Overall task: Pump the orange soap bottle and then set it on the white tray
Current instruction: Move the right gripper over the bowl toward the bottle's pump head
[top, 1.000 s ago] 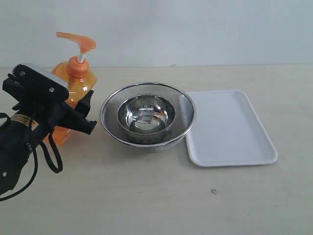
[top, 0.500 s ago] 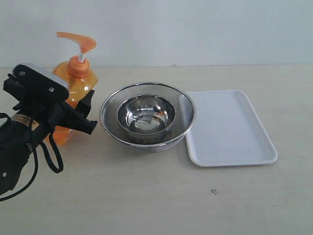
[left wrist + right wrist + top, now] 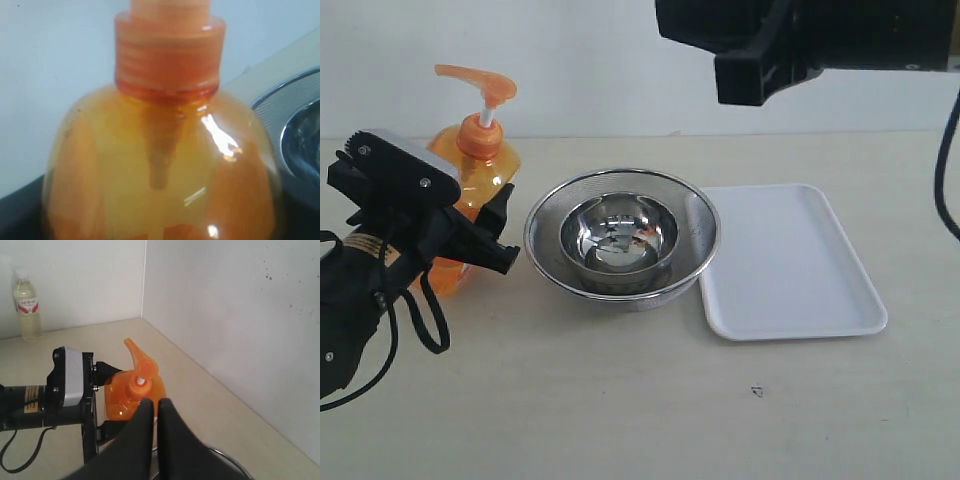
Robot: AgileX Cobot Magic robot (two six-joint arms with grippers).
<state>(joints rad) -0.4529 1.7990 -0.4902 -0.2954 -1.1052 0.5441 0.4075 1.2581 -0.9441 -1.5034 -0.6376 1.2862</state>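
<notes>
The table [image 3: 620, 420] is seen whole only in the exterior view, where the right arm [image 3: 800, 40] hangs high above the far edge, over the bowls and tray, its fingers out of frame. The right gripper [image 3: 156, 407] is shown by the right wrist view alone: its two black fingers are pressed together with nothing between them, high up and off to the right of the bottle. That view also takes in a pale drinks bottle [image 3: 26, 310] set against the far wall, which no other view shows.

The left gripper [image 3: 470, 230] is seen from the exterior at the left of the table, one finger laid across the bottle's near side. From above, a finger is seen on each side of the body, so the bottle is clasped between them.

The white tray [image 3: 790, 270] lies flat on the right, just beside a mesh steel bowl [image 3: 545, 250] with a smaller steel bowl [image 3: 620, 240] nested in it.

The orange soap bottle [image 3: 485, 175] stands upright on the table at the left, just beside the bowls and well apart from the tray. Its body is translucent orange and rounded at the shoulder, with a ribbed orange collar [image 3: 167, 55], a white stem and an orange pump head [image 3: 480, 85] raised and pointing left. Up close — in the left wrist view — a dip tube is seen through the liquid.
</notes>
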